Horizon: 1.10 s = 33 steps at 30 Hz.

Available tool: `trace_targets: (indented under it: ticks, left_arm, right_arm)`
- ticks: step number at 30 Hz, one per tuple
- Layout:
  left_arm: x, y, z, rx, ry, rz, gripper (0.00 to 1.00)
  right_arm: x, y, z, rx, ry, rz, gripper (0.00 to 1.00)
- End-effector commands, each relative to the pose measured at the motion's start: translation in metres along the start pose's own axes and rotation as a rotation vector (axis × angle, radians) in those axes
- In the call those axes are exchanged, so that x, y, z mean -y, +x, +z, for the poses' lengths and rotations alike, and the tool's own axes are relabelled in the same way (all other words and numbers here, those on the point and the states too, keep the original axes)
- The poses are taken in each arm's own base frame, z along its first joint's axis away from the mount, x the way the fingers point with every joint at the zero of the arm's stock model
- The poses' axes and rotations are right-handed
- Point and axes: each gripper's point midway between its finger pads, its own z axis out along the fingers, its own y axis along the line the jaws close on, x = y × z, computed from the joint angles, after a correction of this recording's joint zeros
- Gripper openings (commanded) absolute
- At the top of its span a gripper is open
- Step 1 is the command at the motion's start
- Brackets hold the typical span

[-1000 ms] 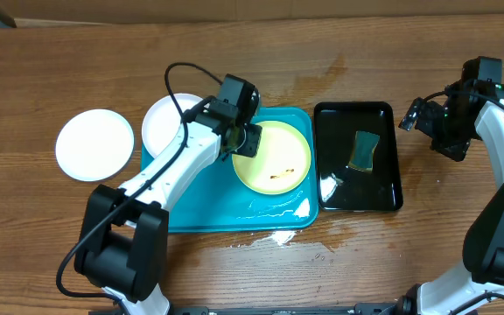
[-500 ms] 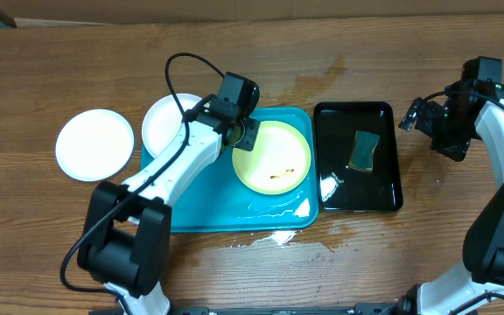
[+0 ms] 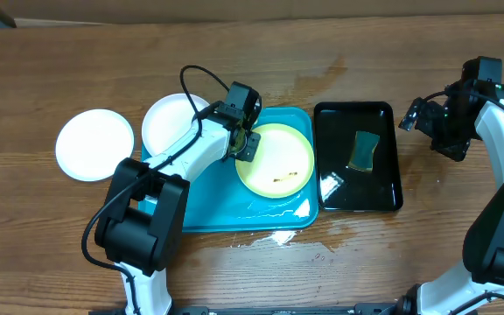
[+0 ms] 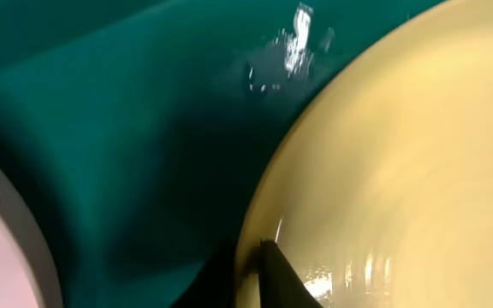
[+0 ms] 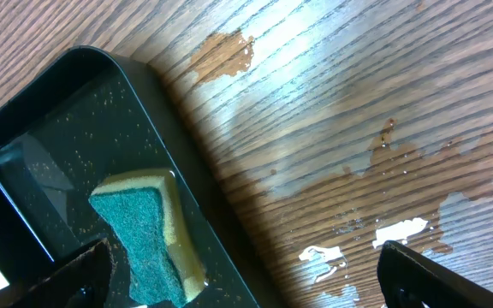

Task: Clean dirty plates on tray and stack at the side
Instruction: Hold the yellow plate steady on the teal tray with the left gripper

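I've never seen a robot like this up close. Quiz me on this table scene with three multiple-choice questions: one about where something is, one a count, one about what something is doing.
1. Where does the sponge lie?
A. in a sink
B. in the black tray
C. in a cup

2. How many plates are in view?
A. three
B. two
C. five

3. What is the left gripper doing?
A. hanging open in the air
B. squeezing a bottle
C. pinching the yellow-green plate's rim

Key:
1 B, the overhead view shows it inside that tray.
2 A, two white plates plus the yellow-green one.
3 C, the left wrist view shows a finger on the rim.
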Motion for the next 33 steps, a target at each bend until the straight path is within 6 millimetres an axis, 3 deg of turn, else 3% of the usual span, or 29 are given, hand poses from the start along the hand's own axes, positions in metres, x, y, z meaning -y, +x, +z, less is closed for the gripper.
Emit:
trace_targets:
  ticks: [1, 8, 15, 21, 26, 28, 29, 31, 32, 33]
  left_arm:
    - [0.002, 0.012, 0.0, -0.053, 0.016, 0.0, 0.06]
    - [-0.002, 0.047, -0.005, -0.195, -0.025, -0.261, 0.04]
    - [0.005, 0.065, -0.009, -0.262, -0.075, -0.61, 0.04]
    - [0.021, 0.066, -0.012, -0.28, -0.029, -0.615, 0.04]
    - [0.015, 0.054, -0.029, -0.224, -0.03, -0.482, 0.1]
    - [0.013, 0.046, -0.039, -0.19, -0.027, -0.407, 0.17]
    - [0.013, 0.041, -0.044, -0.171, -0.016, -0.363, 0.34]
    - [0.013, 0.035, -0.05, -0.14, -0.002, -0.288, 0.8]
    - [0.013, 0.032, -0.052, -0.127, 0.003, -0.252, 0.89]
    - [0.013, 0.029, -0.052, -0.113, 0.005, -0.218, 0.89]
  right_arm:
    - [-0.004, -0.007, -0.005, 0.021, -0.012, -0.001, 1.0]
    - [-0.004, -0.007, -0.005, 0.021, -0.012, -0.001, 1.0]
    - [-0.004, -0.007, -0.005, 0.021, -0.012, -0.001, 1.0]
    - [-0.004, -0.007, -0.005, 0.022, -0.012, -0.001, 1.0]
    - [-0.004, -0.007, -0.005, 0.021, -0.012, -0.001, 1.0]
    - [-0.004, -0.007, -0.005, 0.022, -0.012, -0.001, 1.0]
    - [-0.004, -0.007, -0.005, 0.022, -0.012, -0.001, 1.0]
    - [-0.004, -0.007, -0.005, 0.021, -0.012, -0.001, 1.0]
    - [-0.004, -0.007, -0.005, 0.021, -0.012, -0.001, 1.0]
    - [-0.004, -0.007, -0.005, 0.021, -0.012, -0.001, 1.0]
